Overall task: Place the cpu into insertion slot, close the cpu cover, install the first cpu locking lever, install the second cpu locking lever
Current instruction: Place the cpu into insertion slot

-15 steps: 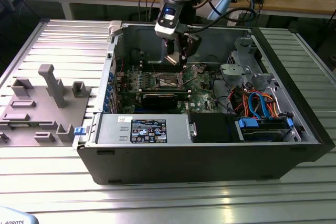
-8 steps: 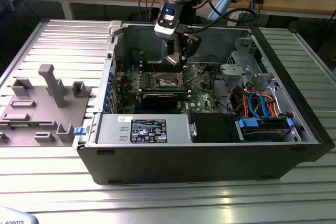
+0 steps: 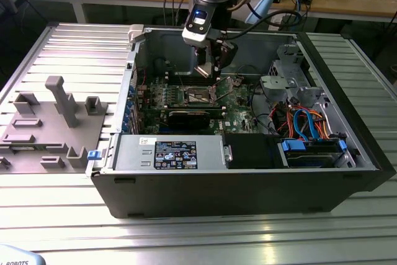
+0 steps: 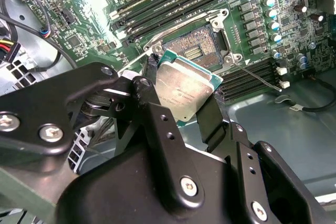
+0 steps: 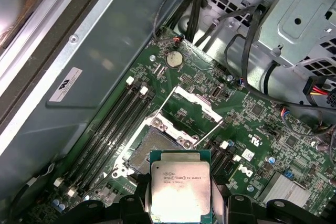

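**CPU held over an open socket**

Here is the open computer case (image 3: 236, 184) lying on the slotted counter (image 3: 198, 240), with the green motherboard (image 3: 239, 107) facing up. The gripper (image 3: 209, 66) hangs inside the case, over the board.

In the first wrist view the drive cage (image 5: 294, 19) and its cables crowd one side and the case wall closes the other. Sideways room looks tight to me, but straight down looks free. Memory slots (image 5: 113, 129) run alongside the insertion slot (image 5: 149, 149), which sits bare, and its cpu cover (image 5: 199, 103) stands open, out of the way.

Now the cpu (image 4: 184, 93): a light, rigid little plate with slick metal on top. I judge it fragile on its underside, and the socket contacts just as delicate. The fingers (image 4: 151, 74) pinch it on two opposite edges, which looks like the right hold, with the top face untouched. It hangs clear above the board near the slot, not yet seated.
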`<state>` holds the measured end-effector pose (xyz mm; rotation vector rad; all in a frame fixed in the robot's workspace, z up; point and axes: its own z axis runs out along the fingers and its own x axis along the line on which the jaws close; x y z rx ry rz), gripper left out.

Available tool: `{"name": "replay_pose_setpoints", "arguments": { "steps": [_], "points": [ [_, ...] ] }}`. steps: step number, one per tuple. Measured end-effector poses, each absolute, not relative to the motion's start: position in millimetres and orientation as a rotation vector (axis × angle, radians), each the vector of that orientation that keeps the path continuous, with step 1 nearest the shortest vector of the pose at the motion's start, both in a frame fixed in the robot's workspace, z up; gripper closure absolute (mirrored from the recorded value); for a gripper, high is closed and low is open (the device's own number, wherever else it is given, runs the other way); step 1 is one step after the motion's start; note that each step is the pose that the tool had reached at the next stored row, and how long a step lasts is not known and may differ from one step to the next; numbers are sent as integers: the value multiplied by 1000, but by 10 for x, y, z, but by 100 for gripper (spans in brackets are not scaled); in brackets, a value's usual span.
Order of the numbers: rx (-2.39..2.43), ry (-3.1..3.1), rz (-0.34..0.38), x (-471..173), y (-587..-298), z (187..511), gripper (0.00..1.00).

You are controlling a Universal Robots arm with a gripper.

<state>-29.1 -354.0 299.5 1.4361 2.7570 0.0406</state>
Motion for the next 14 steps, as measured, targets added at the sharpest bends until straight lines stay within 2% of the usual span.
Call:
{"name": "replay_pose_setpoints", "arguments": {
  "steps": [14],
  "points": [
    [1459, 2745, 40, -291, -3540, 2966, 46]
  ]
}}
